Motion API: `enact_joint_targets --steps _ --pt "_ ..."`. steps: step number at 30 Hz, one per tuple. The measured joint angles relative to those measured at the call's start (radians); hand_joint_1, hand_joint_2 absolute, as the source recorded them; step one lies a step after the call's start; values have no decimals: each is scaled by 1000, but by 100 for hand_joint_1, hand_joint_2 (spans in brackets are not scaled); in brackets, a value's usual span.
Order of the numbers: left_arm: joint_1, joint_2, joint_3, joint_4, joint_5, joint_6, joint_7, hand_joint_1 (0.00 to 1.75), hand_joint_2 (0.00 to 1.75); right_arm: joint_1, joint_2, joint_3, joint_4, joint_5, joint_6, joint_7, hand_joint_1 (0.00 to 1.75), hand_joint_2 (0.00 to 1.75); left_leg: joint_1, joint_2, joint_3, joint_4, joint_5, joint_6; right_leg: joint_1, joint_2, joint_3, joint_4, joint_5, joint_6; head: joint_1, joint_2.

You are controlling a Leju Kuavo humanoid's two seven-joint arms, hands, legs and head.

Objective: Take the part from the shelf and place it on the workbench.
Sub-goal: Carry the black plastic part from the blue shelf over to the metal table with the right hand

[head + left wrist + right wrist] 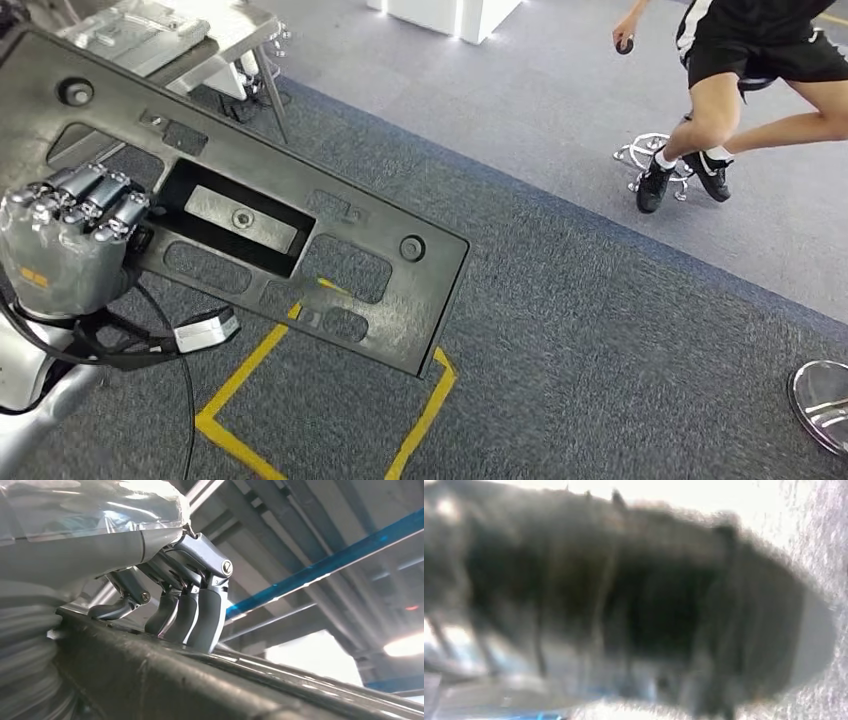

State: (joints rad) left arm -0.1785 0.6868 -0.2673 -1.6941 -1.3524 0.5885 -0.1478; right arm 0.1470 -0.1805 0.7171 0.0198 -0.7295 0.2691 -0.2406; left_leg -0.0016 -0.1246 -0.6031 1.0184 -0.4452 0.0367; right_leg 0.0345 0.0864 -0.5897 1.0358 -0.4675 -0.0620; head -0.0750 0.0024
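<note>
At your lower left, the left hand [65, 250] is clamped on one end of the long flat dark-grey plastic part [300, 220]; its long axis runs rightward, over the carpet. Right hand: blurred, cannot tell.

My head view is evenly lit and sharp, my left wrist view glares against bright ceiling lights, and my right wrist view is badly blurred.
</note>
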Motion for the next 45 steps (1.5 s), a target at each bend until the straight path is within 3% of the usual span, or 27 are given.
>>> enact_joint_targets --steps 2,4,6,8,9,10,12,13,15,17,18,20,22,24,26,28,29,31,32,33,34,37,39,40,42,43,45 --pt "0 1 0 0 0 0 1 175 175 0 -2 -3 0 1 0 0 0 0 3 -21 0 -7 4 -9 -3 -25 18 -27 2 -1 1 0" --pt "-3 4 0 -1 0 0 1 175 175 -3 -2 -4 0 2 0 -1 0 0 -2 21 -7 11 -15 -18 -9 -54 43 -67 10 1 -1 0" --pt "-7 4 0 -1 0 0 1 175 175 -4 0 -5 0 3 1 -1 0 0 -1 90 -47 101 -72 -32 -14 -83 58 -88 16 5 -3 0" --pt "-6 2 0 -1 0 -1 1 175 175 -2 3 -5 0 3 1 -1 0 0 10 111 -100 214 -120 -50 -19 -112 60 -86 12 9 -4 0" --pt "-5 2 0 -1 0 -1 1 175 175 -2 4 -6 0 4 1 -1 0 0 17 114 -110 236 -119 -59 -23 -126 59 -82 7 14 -4 0" --pt "-4 1 0 -1 -1 -1 1 175 175 -2 5 -6 0 4 1 -1 0 0 23 119 -100 219 -99 -70 -29 -140 59 -75 2 20 -4 0" --pt "-5 1 0 -1 0 -1 1 175 175 -2 5 -9 0 4 1 -1 0 0 30 153 -34 94 -37 -89 -40 -167 58 -57 -13 36 -4 0" --pt "-6 1 0 -1 0 -1 1 175 175 -3 5 -11 0 4 0 -1 0 0 29 171 -3 36 -15 -91 -42 -178 57 -47 -21 45 -5 0" --pt "-7 0 0 -1 0 -1 1 175 175 -5 6 -12 1 4 1 -1 0 0 22 185 20 -9 -8 -75 -40 -196 59 -35 -32 58 -6 0" --pt "-7 1 0 -1 0 -1 1 175 175 -8 8 -13 0 4 1 -1 0 0 19 162 17 -8 -6 -49 -40 -212 64 -33 -36 67 -5 0" --pt "-7 1 0 -1 0 -1 1 175 175 -9 8 -13 0 4 1 -1 0 0 20 152 17 -10 -5 -39 -42 -206 65 -29 -42 72 -5 0" --pt "-12 1 0 -1 0 -1 1 175 175 -10 8 -13 -1 4 0 -1 0 0 21 132 19 -17 -1 -21 -49 -157 42 27 -82 79 -5 0" --pt "-16 0 0 -1 -1 -1 2 175 175 -7 9 -13 -1 4 -1 -2 0 0 19 110 18 -18 -2 -9 -50 -105 -22 156 -142 78 -5 0" --pt "-16 -2 0 -1 -6 -2 8 175 175 -3 13 -13 -2 8 -15 -2 0 0 15 83 19 -18 -5 -3 -48 -92 -79 255 -163 75 -5 0" --pt "-12 -2 0 -1 -14 -2 19 175 175 0 25 -13 -3 14 -41 -2 0 0 13 53 24 -15 -9 -3 -48 -85 -75 223 -115 70 -5 0" --pt "-4 -2 0 -1 -18 -2 28 175 175 2 49 -13 -3 17 -67 -2 0 0 12 25 28 -8 -16 -9 -50 -46 -25 99 -46 63 -5 0" --pt "0 -3 1 -2 -19 -2 29 175 175 3 63 -13 -3 18 -77 -3 0 0 12 11 28 -4 -21 -14 -52 -24 -3 47 -31 62 -6 0" --pt "6 -2 2 -5 -19 -1 31 175 175 5 86 -14 -3 19 -89 -5 0 0 13 -15 23 1 -27 -26 -52 -3 18 5 -40 60 -6 0" --pt "8 -1 3 -7 -20 -1 31 175 175 6 93 -14 -3 19 -91 -5 0 0 15 -29 21 -1 -28 -33 -52 -16 26 0 -44 57 -6 0" --pt "10 1 5 -8 -19 0 31 175 175 6 97 -14 -4 19 -91 -5 0 0 16 -24 21 1 -29 -39 -51 -30 35 -6 -46 51 -6 0" --pt "11 4 7 -8 -19 -1 31 175 175 6 100 -14 -4 19 -90 -6 0 0 15 -1 16 14 -35 -44 -52 -43 47 -13 -48 44 -8 0" --pt "9 7 9 -10 -19 -1 31 175 175 10 107 -14 -5 19 -89 -7 0 0 12 99 -61 157 -85 -54 -48 -84 83 -31 -63 28 -14 0" --pt "12 7 9 -10 -20 -1 31 175 175 14 109 -14 -5 20 -86 -7 0 0 14 114 -137 258 -100 -56 -45 -113 106 -32 -85 27 -15 0" --pt "14 7 9 -10 -20 -1 31 175 175 15 110 -14 -5 21 -85 -6 0 0 14 117 -155 266 -80 -56 -44 -129 119 -32 -98 27 -15 0" --pt "15 8 9 -10 -19 -1 30 175 175 15 110 -14 -5 22 -81 -5 0 0 11 131 -137 177 6 -47 -41 -158 154 -35 -126 29 -16 0" --pt "15 8 9 -10 -19 -1 30 175 175 15 111 -14 -5 23 -79 -4 0 0 5 155 -114 122 38 -37 -40 -172 172 -40 -139 32 -15 0" --pt "14 10 10 -10 -18 -1 29 175 175 13 115 -14 -4 23 -76 -4 0 0 -15 198 -72 45 53 -14 -37 -201 206 -59 -162 43 -12 0"
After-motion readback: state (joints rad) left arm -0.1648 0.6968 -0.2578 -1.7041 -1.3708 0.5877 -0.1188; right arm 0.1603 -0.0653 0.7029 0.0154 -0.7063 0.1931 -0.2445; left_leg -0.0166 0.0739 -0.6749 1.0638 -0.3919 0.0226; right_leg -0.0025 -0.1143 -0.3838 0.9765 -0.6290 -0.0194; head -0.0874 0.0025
